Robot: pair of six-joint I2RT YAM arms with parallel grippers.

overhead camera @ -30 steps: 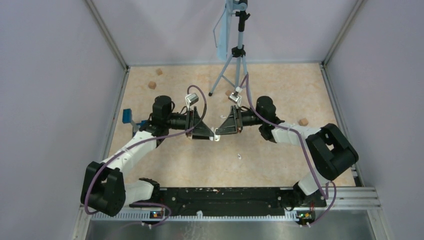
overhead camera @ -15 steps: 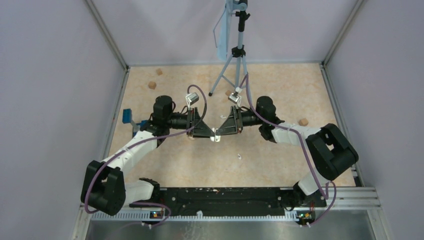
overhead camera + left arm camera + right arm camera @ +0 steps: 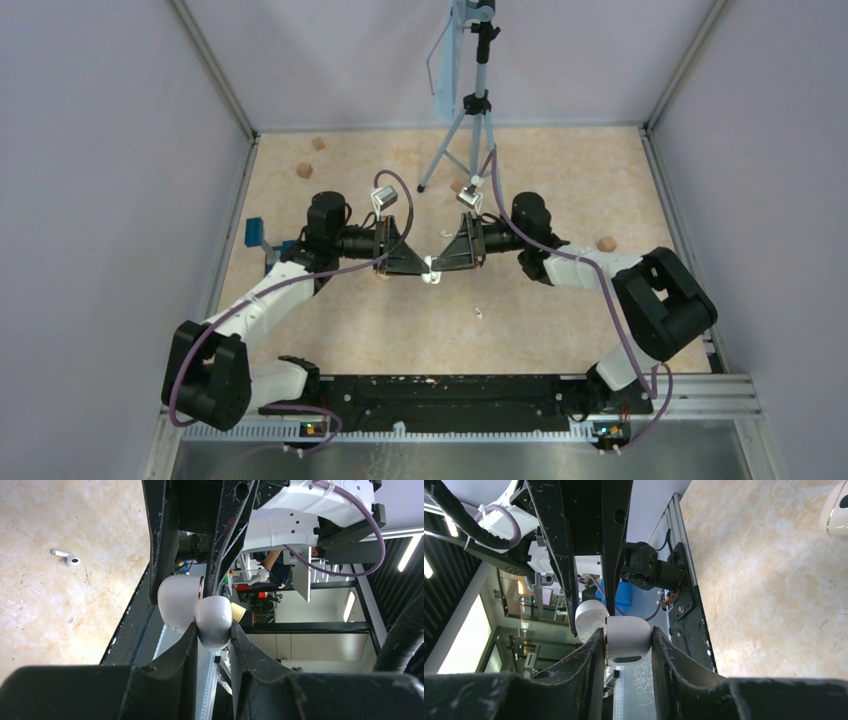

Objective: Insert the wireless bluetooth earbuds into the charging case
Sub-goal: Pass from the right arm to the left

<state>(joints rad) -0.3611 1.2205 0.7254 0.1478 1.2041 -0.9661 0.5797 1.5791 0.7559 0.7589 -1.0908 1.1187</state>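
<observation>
The two arms met nose to nose at the middle of the desk (image 3: 350,320), the left arm (image 3: 265,290) reaching in from nine o'clock and the right arm (image 3: 590,270) from three o'clock. Held between them was the charging case (image 3: 179,601) — it showed as two rounded white parts pressed side by side. The left jaws were pinched narrow on one part, with a finger tight against each flank. The right jaws gripped the other part the same way, and that part had a small dark oval patch on its face. Whether anything sat inside the case I could not tell from where I stood.

One earbud (image 3: 66,558) lay loose on the desk at about five o'clock from the case, near it but apart. It was a tiny white sliver with a short stem. In the right wrist's view a rounded white thing (image 3: 836,507) with a dark spot lay on the desk, cut off by the frame edge — I could not say what it was.

Tan wooden blocks sat well away from the case. One wooden block (image 3: 318,143) and a second block (image 3: 303,170) were toward eleven o'clock, and a third block (image 3: 606,243) was out at three o'clock. A tripod (image 3: 470,130) stood at twelve o'clock by the far edge. A small blue thing (image 3: 254,232) sat at the desk's nine o'clock edge, just beside the left arm.
</observation>
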